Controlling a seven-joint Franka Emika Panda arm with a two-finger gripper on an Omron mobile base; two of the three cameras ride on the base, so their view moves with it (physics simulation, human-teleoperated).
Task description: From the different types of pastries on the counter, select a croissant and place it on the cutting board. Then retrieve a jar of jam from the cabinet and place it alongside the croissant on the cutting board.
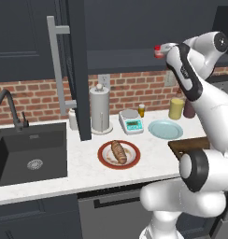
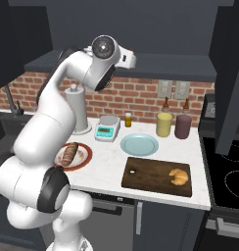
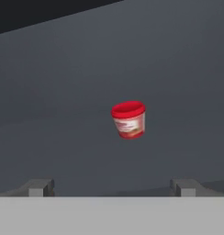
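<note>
Croissant [image 2: 179,177] already down on the cutting board [image 2: 151,172], toward its right end, near the front right corner of the counter [image 2: 106,165]. First half of the task done by the look of it; jam not yet fetched.

Gripper [image 3: 114,187] up inside the open cabinet [image 1: 134,28], pointed at the jar of jam [image 3: 128,119]. Jaws spread wide, fingertips [image 3: 38,187] far apart at the bottom of the hand view, nothing between them. Jar ahead, near the middle of the hand view, clear of both tips, red lid up, pale label below. Seen tilted, though likely from the roll of the hand rather than the jar itself. From the left base view, a small red shape [image 1: 157,51] at the front edge of the cabinet shelf, just beside the wrist.

Cabinet door [image 1: 78,70] swung out, long bar handle [image 1: 57,70] facing the sink side.

Risks from here:
- Small squat jar, wide jaws: closing before the tips pass either side would nudge it deeper into the cabinet or tip it over.
- Closing high on the lid alone could let it slip out on the way down.
- Near the shelf's front edge, a sideways knock could send it off onto the counter below, toward the pale blue plate [image 2: 139,144] or kitchen scale [image 2: 107,128].
- Elbow well clear of the open door now; careless swing on withdrawal could still strike it.
</note>
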